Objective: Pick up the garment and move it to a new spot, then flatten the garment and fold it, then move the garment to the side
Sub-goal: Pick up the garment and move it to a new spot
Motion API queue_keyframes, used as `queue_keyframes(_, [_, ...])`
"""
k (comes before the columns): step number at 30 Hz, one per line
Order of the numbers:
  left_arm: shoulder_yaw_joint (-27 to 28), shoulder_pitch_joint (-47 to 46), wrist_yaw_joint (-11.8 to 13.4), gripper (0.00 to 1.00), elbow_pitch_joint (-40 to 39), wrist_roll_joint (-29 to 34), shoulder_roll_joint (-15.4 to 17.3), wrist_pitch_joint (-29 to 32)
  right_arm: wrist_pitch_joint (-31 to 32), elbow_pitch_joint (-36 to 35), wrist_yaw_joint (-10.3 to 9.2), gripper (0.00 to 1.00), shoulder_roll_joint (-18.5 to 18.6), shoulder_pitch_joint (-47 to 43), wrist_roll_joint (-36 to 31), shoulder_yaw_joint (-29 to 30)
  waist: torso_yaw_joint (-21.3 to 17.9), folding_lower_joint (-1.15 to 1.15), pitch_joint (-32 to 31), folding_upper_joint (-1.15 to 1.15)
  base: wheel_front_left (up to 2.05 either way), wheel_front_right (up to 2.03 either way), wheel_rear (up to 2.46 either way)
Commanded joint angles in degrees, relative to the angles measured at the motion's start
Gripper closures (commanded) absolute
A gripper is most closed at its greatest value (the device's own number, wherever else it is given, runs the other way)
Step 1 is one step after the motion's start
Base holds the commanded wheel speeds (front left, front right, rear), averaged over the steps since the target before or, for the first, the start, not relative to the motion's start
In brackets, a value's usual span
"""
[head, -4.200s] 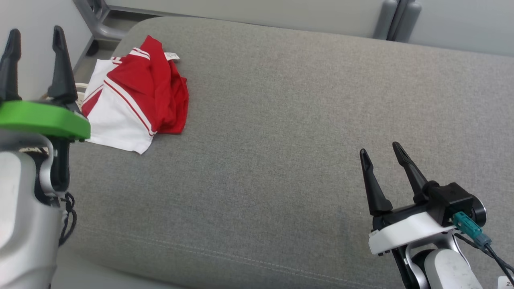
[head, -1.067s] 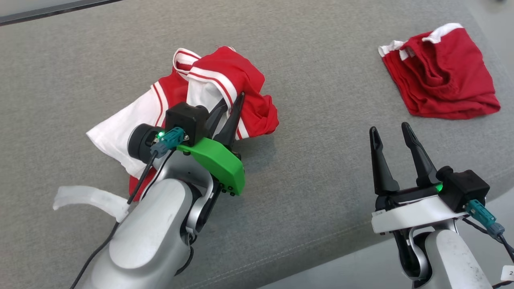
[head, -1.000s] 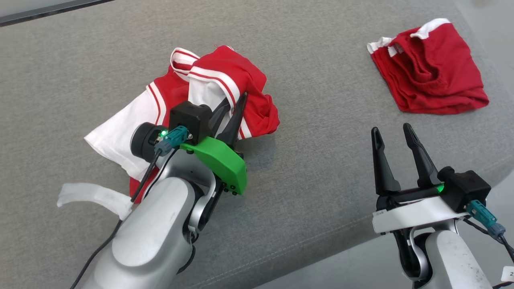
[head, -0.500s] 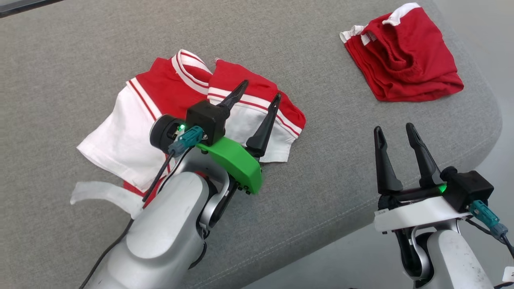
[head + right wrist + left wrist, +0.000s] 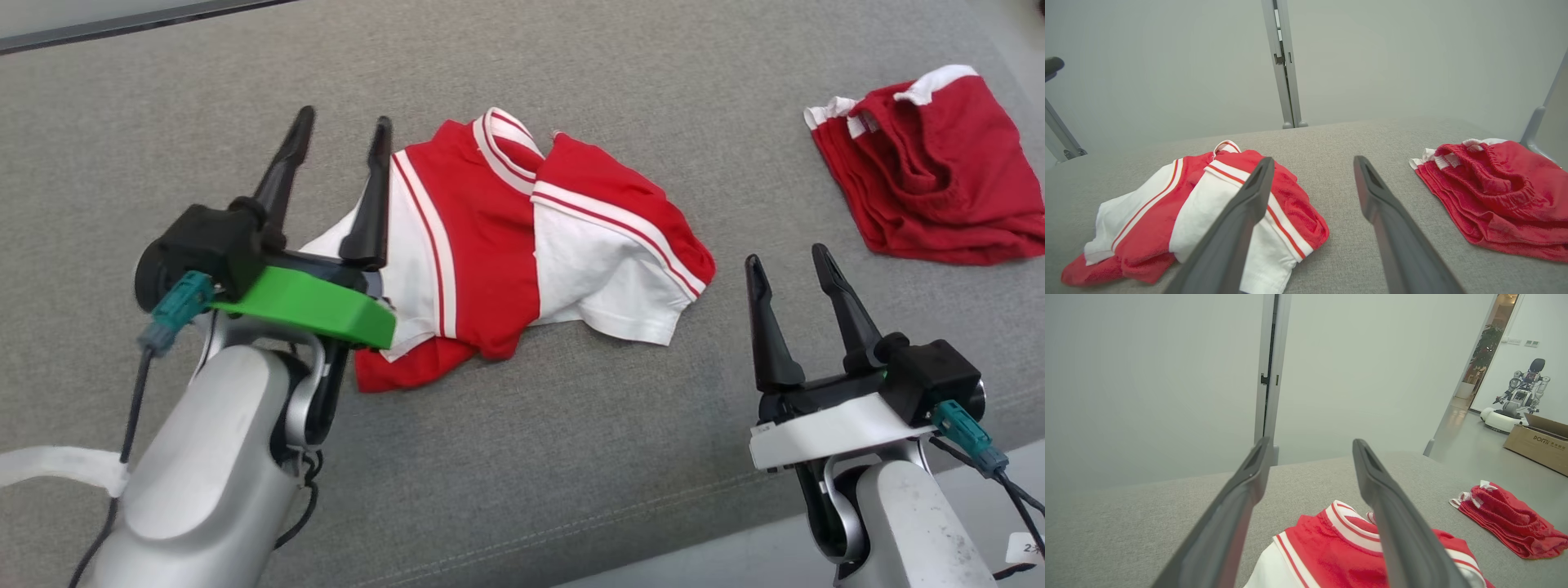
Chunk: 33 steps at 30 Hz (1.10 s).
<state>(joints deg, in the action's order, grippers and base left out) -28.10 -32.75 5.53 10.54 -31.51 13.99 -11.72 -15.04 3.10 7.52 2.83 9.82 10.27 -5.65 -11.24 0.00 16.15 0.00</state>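
Observation:
The garment (image 5: 522, 245), a red and white shirt with striped trim, lies crumpled and partly spread on the grey cushion (image 5: 571, 425). My left gripper (image 5: 344, 118) stands open at the shirt's left edge, nothing between its fingers, fingertips raised above the fabric. My right gripper (image 5: 784, 256) stands open over bare cushion to the shirt's right, holding nothing. In the left wrist view the open left gripper (image 5: 1310, 443) points past the shirt (image 5: 1331, 547) toward the wall. The right wrist view has the shirt (image 5: 1167, 204) lying left of the open right gripper (image 5: 1313, 160).
A second, all-red garment with a white waistband (image 5: 931, 196) lies bunched at the cushion's far right, also in the wrist views (image 5: 1511, 522) (image 5: 1498, 192). The cushion's front edge runs along the lower right. Another robot (image 5: 1519, 396) and a cardboard box (image 5: 1539, 443) stand down the corridor.
My left gripper opened and let go of the shirt, then drew back to its left edge. The shirt dropped and lies more spread out. The head camera shifted; the right gripper moved too.

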Motion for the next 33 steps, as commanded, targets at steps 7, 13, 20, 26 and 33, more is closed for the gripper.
queue_keyframes(7, [7.58, 6.11, 2.85, 0.00, -0.50, -1.78, 3.96, -2.79, -0.15, 1.53, -0.06, 0.00, 0.14, 0.41, -1.70, -0.34, 6.52, 0.00, -4.19, 0.00, 0.00, 0.00, 0.00])
queue_keyframes(13, [11.69, 12.59, 2.71, 0.00, -1.98, -0.62, 6.40, -3.44, 0.58, 2.69, -0.06, 0.00, 0.15, -0.69, -2.70, -1.04, 8.63, 0.00, -6.34, 0.00, 0.00, 0.00, 0.00])
queue_keyframes(20, [12.37, 20.52, 3.07, 0.00, -3.77, 1.80, 8.03, -3.43, 1.62, 3.48, -0.06, 0.00, 0.17, -2.79, -3.47, -1.80, 9.47, 0.00, -9.75, 0.00, 0.00, 0.00, 0.00])
queue_keyframes(26, [12.14, 26.37, 3.56, 0.00, -4.99, 1.45, 7.77, -3.45, 1.88, 3.68, -0.06, 0.00, 0.16, -5.23, -3.57, -2.00, 9.75, 0.00, -12.69, 0.00, 0.00, 0.00, 0.00])
queue_keyframes(33, [11.93, 30.96, 3.33, 0.00, -5.51, 0.93, 7.34, -3.44, 2.68, 2.88, -0.06, 0.00, 0.16, -8.35, -3.80, -2.17, 9.99, 0.00, -15.11, 0.00, 0.00, 0.00, 0.00])
